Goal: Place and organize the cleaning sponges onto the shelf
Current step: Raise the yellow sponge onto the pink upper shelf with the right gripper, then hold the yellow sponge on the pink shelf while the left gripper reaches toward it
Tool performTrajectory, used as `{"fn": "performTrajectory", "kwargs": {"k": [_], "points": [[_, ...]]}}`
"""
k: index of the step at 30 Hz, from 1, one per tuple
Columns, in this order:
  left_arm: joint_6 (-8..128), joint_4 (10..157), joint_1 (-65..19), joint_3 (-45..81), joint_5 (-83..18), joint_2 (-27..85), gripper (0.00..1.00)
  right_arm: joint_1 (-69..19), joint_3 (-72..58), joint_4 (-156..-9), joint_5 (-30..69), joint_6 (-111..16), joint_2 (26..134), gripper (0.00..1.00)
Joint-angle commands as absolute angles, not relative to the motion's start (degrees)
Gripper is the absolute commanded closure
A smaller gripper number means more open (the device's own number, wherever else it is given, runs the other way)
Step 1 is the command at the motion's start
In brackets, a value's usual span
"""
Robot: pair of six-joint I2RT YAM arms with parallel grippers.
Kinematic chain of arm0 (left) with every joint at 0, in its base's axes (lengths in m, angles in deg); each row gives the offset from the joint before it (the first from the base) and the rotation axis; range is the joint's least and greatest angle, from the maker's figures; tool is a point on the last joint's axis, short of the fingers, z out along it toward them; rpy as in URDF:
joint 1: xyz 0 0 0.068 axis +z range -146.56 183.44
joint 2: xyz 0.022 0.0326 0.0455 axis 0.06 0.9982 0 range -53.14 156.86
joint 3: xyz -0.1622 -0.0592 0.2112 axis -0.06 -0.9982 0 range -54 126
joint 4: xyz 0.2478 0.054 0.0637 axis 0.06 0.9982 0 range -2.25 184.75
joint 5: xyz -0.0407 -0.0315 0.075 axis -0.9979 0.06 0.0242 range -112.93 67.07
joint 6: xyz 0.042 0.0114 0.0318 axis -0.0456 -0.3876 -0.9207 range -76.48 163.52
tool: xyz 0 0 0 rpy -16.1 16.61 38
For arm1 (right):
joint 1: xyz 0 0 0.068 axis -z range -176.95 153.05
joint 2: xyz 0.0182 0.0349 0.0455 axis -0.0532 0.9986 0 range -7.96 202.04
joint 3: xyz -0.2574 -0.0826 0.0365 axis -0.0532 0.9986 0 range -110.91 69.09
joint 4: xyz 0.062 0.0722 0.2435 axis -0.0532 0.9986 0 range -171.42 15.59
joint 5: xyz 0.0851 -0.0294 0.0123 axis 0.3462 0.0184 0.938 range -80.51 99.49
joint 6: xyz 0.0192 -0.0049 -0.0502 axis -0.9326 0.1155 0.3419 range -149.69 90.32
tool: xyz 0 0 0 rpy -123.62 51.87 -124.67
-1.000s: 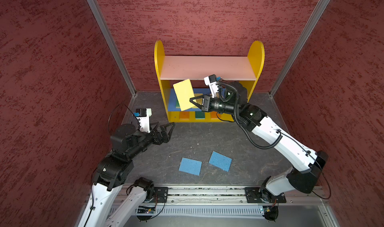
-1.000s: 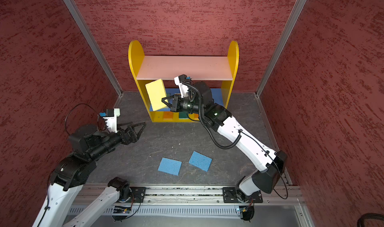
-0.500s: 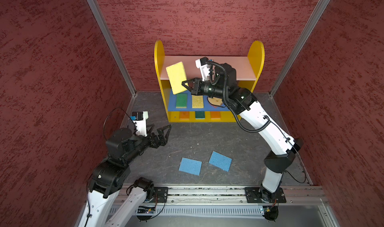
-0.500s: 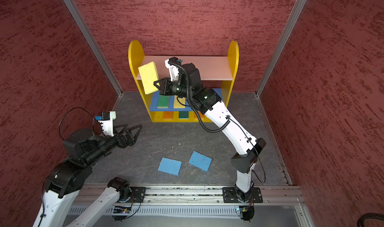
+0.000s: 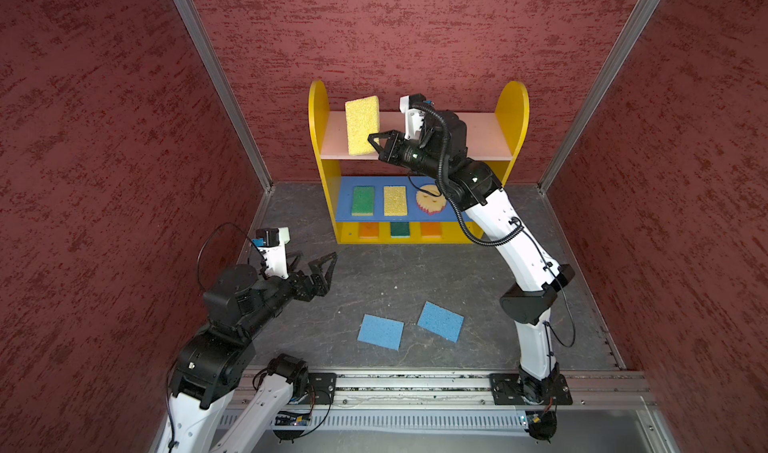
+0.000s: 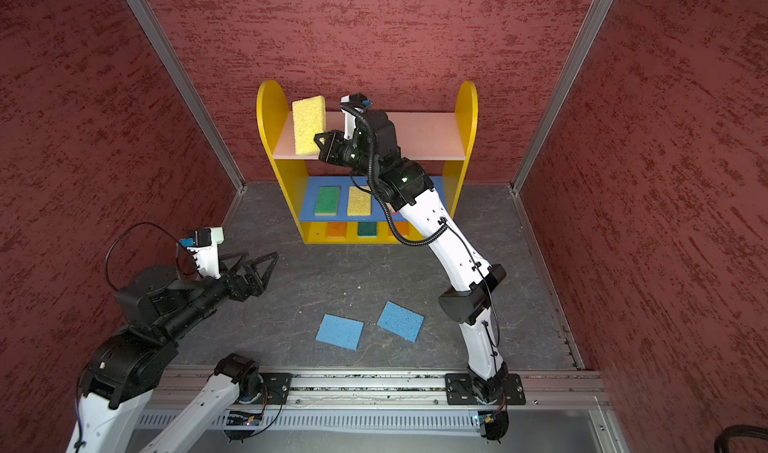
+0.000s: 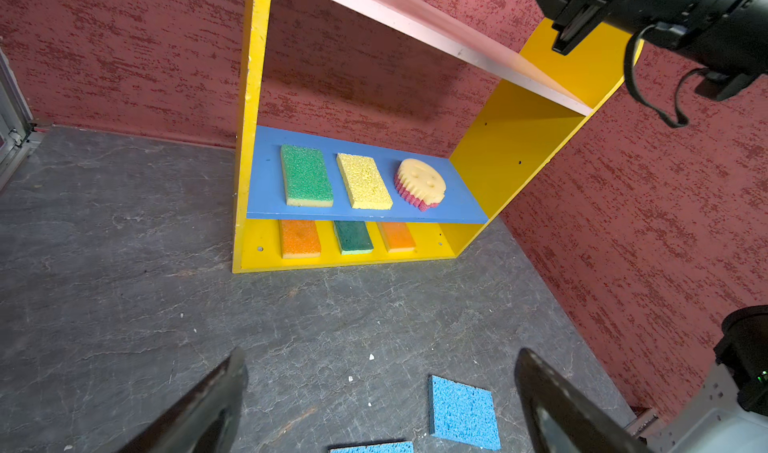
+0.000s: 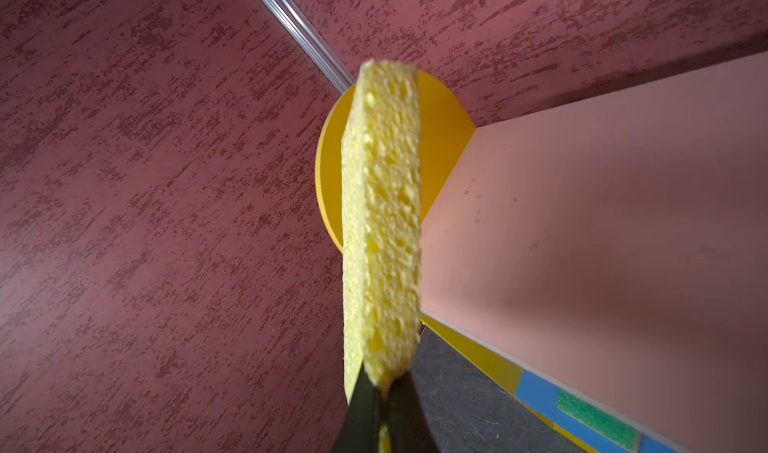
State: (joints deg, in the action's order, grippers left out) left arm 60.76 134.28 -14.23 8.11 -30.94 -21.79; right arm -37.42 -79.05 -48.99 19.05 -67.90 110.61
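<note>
My right gripper (image 5: 372, 143) (image 8: 384, 384) is shut on the lower edge of a yellow sponge (image 5: 362, 125) (image 6: 308, 125) (image 8: 380, 222), which stands on edge over the left end of the shelf's (image 5: 512, 114) pink top board (image 8: 582, 222). On the blue middle board lie a green sponge (image 7: 306, 176), a yellow one (image 7: 365, 181) and the round smiley sponge (image 7: 419, 183). The bottom board holds two orange sponges (image 7: 300, 239) (image 7: 397, 237) with a dark green one (image 7: 353, 237) between them. Two blue sponges (image 5: 380, 331) (image 5: 440, 321) lie flat on the floor. My left gripper (image 5: 316, 260) (image 7: 380, 359) hovers open over the floor left of them.
Red textured walls enclose the dark grey floor (image 5: 395, 276) on three sides. The shelf stands against the back wall. A metal rail (image 5: 415, 382) with both arm bases runs along the front edge.
My right arm has lifted the yellow sponge from in front of the middle board up to the pink top board's left end. The left gripper has shifted slightly and stays open.
</note>
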Motion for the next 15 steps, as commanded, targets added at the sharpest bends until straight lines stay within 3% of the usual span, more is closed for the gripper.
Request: {"fn": "performTrajectory", "kwargs": {"k": [1, 10, 15], "points": [[60.49, 129.59, -13.86, 11.95, -31.48, -18.70, 0.00, -37.29, -80.43, -53.21, 15.46, -70.01, 111.70, 1.00], [64.38, 117.81, -10.73, 29.70, -41.20, 1.81, 0.00, -37.29, -80.45, -53.20, 19.14, -71.74, 113.95, 1.00], [76.30, 112.39, -0.65, 46.74, -59.72, 17.88, 0.00, -37.23, -80.50, -52.87, 19.27, -70.61, 113.13, 1.00]]}}
